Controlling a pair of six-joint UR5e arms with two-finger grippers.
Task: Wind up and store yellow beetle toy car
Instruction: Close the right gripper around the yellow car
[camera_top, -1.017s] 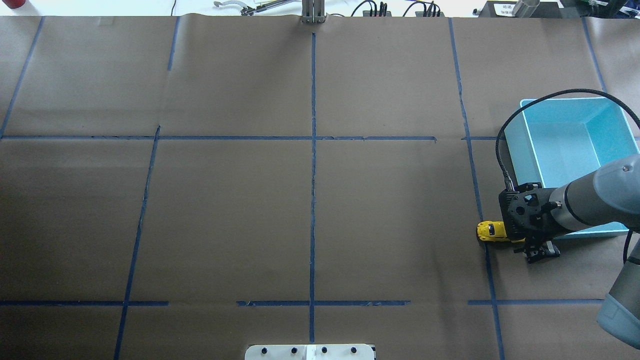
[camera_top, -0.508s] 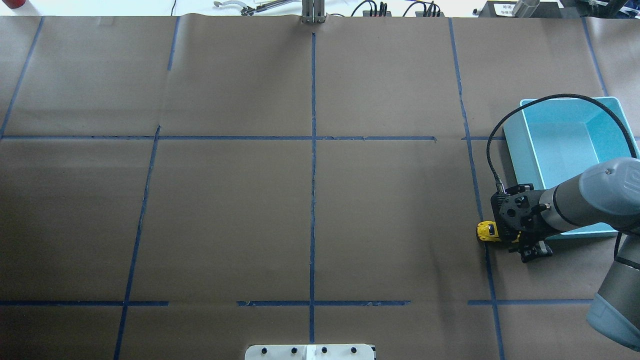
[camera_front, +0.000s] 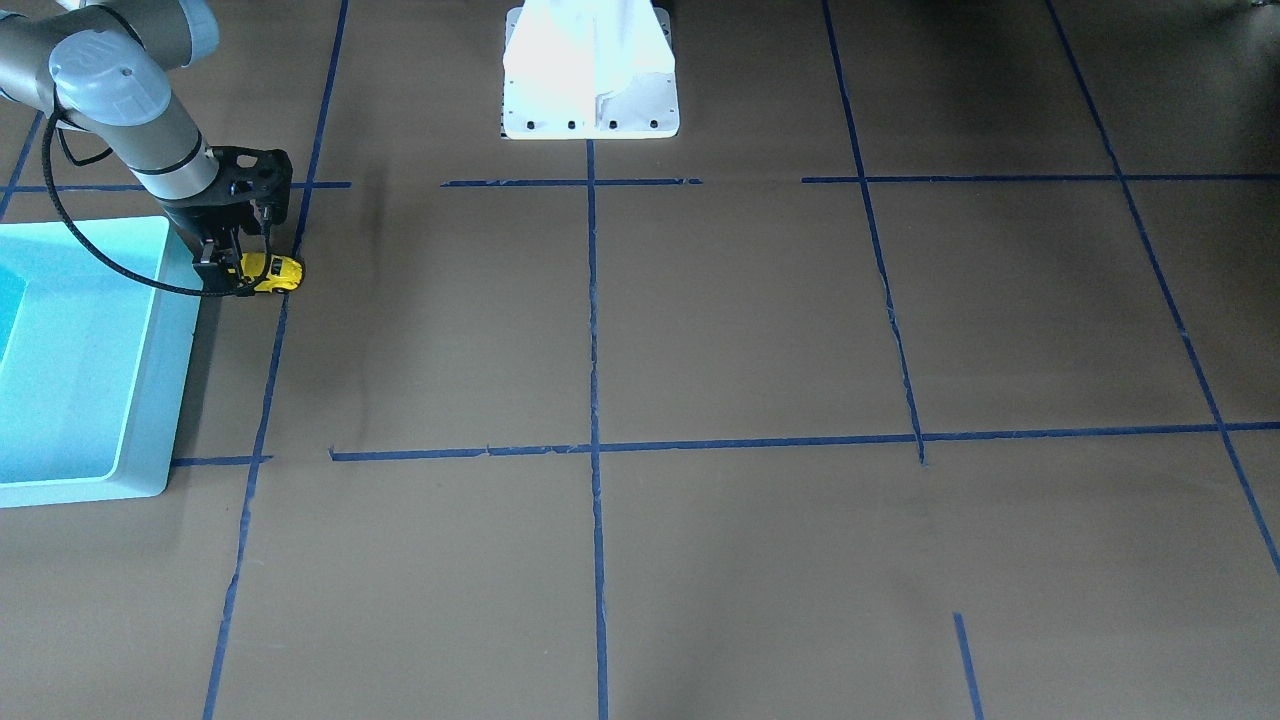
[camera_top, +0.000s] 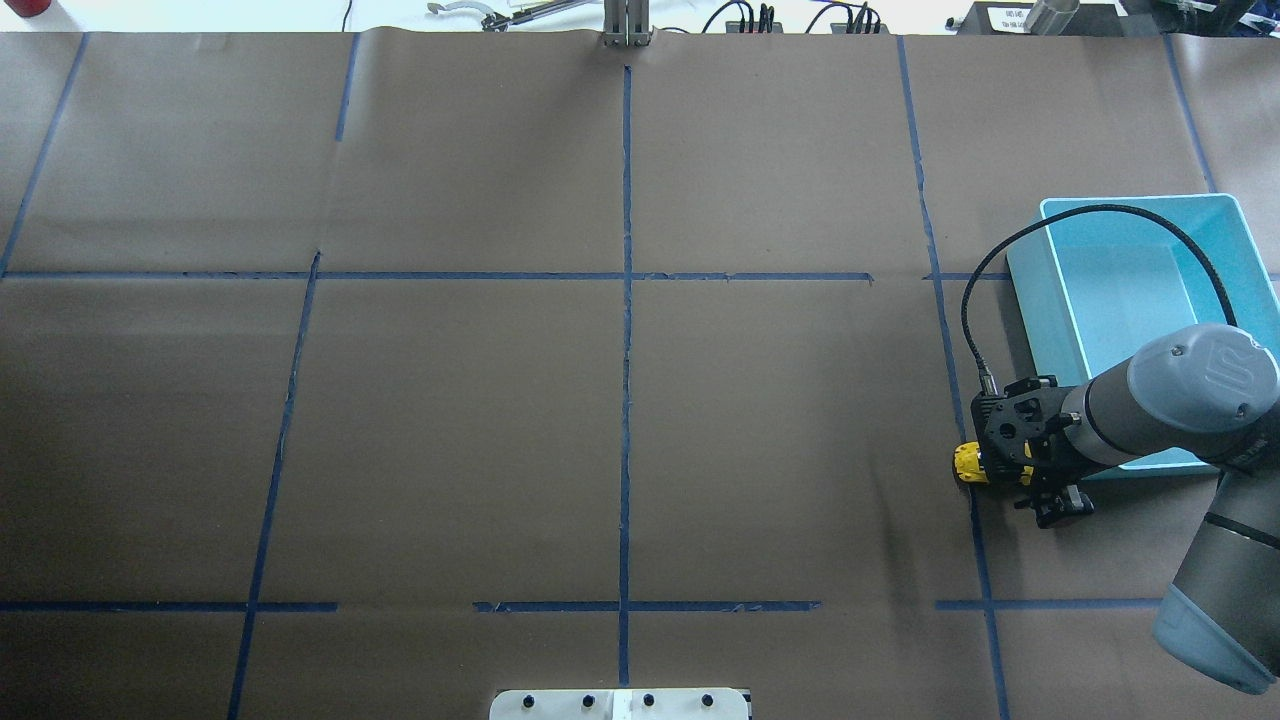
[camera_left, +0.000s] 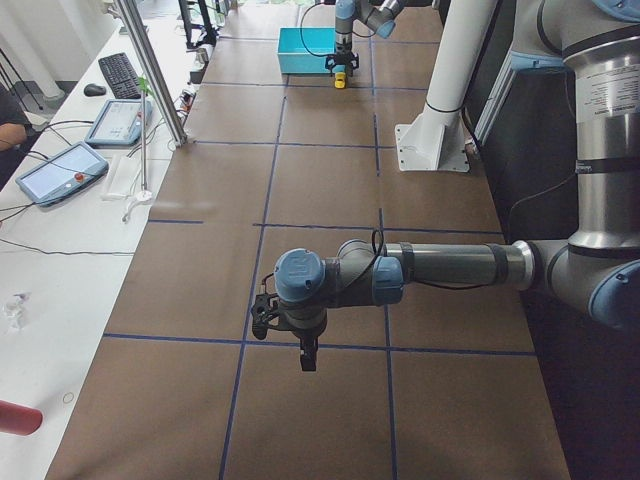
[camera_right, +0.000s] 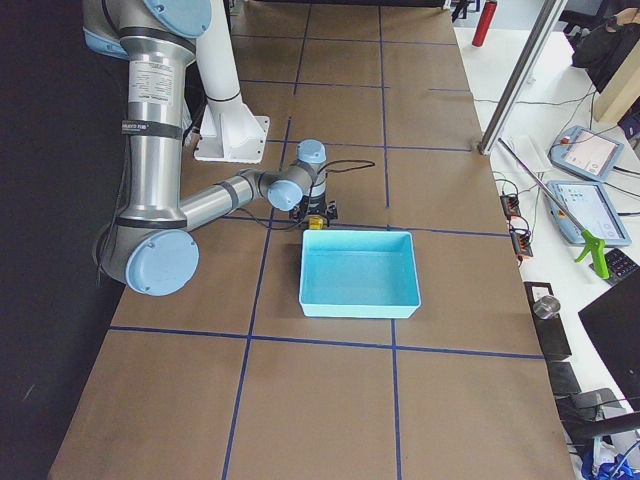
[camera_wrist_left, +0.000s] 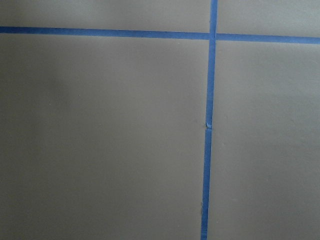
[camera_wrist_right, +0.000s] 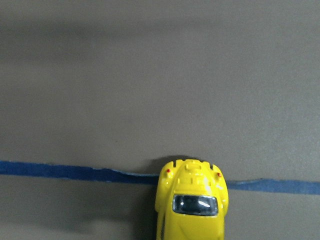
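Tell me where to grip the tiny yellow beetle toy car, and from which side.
Pinch the yellow beetle toy car across its two flanks, coming straight down from above: it sits upright, narrow across, and its rounded roof and ends would likely slip.

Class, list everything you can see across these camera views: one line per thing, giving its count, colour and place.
yellow beetle toy car: one, yellow, on the table beside the bin, one end over a tape line
bin: one, light blue, on the robot's right side of the table
table: one, covered in brown paper
tape lines: several, blue, a grid across the table
pedestal: one, white, middle of the robot's edge
tablets: two, grey, on the side bench
right gripper: one, black, low over the car's rear; open
left gripper: one, black, above bare table far from the car; state unclear
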